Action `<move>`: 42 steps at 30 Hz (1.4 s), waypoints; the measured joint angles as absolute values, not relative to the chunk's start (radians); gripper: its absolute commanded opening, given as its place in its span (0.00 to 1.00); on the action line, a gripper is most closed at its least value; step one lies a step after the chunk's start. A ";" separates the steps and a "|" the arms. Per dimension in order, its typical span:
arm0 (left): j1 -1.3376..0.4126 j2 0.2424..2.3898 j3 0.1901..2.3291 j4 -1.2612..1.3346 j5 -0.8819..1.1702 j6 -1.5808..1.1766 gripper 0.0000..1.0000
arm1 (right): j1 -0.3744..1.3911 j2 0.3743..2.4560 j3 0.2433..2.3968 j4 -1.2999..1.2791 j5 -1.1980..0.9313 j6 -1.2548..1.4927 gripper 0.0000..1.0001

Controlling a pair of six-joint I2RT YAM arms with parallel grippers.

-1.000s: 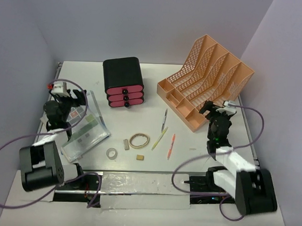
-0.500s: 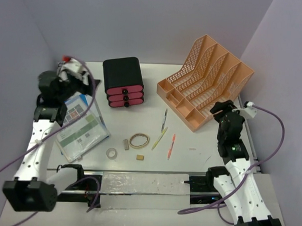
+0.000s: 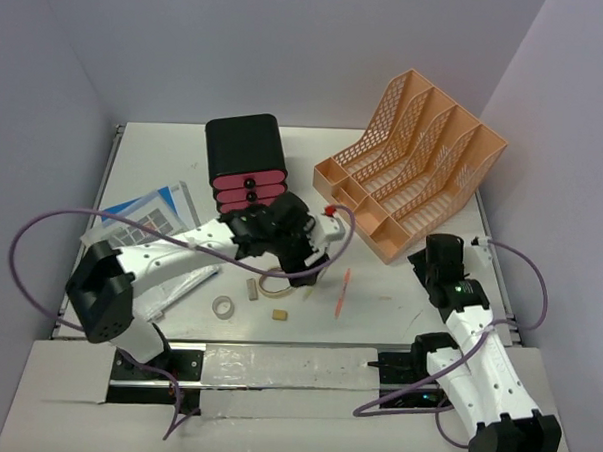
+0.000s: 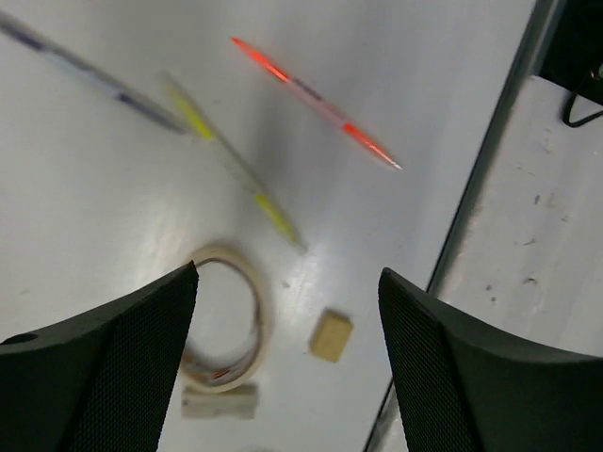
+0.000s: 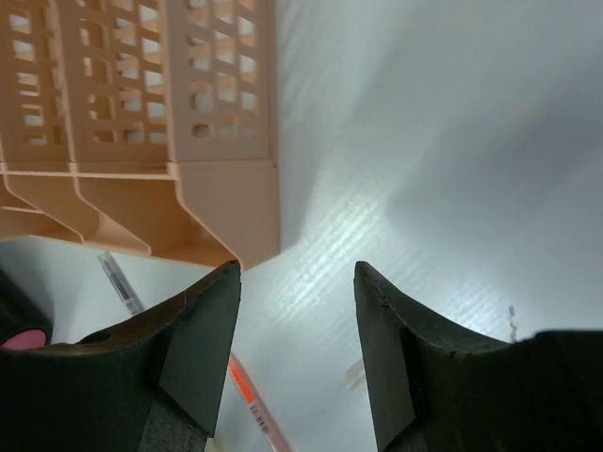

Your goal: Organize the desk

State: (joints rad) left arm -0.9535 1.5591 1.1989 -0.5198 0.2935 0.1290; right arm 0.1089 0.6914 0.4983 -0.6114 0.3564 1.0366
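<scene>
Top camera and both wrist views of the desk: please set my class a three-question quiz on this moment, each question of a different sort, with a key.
1. True or false: the left gripper is open above the desk, with nothing between its fingers.
2. How many pens lie on the desk in the left wrist view? A two, B three, C four.
3. Short answer: which thing has a corner right next to the right gripper?

Key
1. True.
2. B: grey-blue pen, yellow pen, orange pen.
3. The peach mesh file rack.
</scene>
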 measured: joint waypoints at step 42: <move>-1.194 2.082 1.410 -0.233 -0.085 -0.230 0.19 | 0.113 0.539 0.387 -0.618 0.359 1.011 0.56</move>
State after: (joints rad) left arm -1.1938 2.0815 1.4099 -0.2333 -0.0846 -0.2303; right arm 0.1135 0.5388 0.3870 -0.6180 0.3586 1.0109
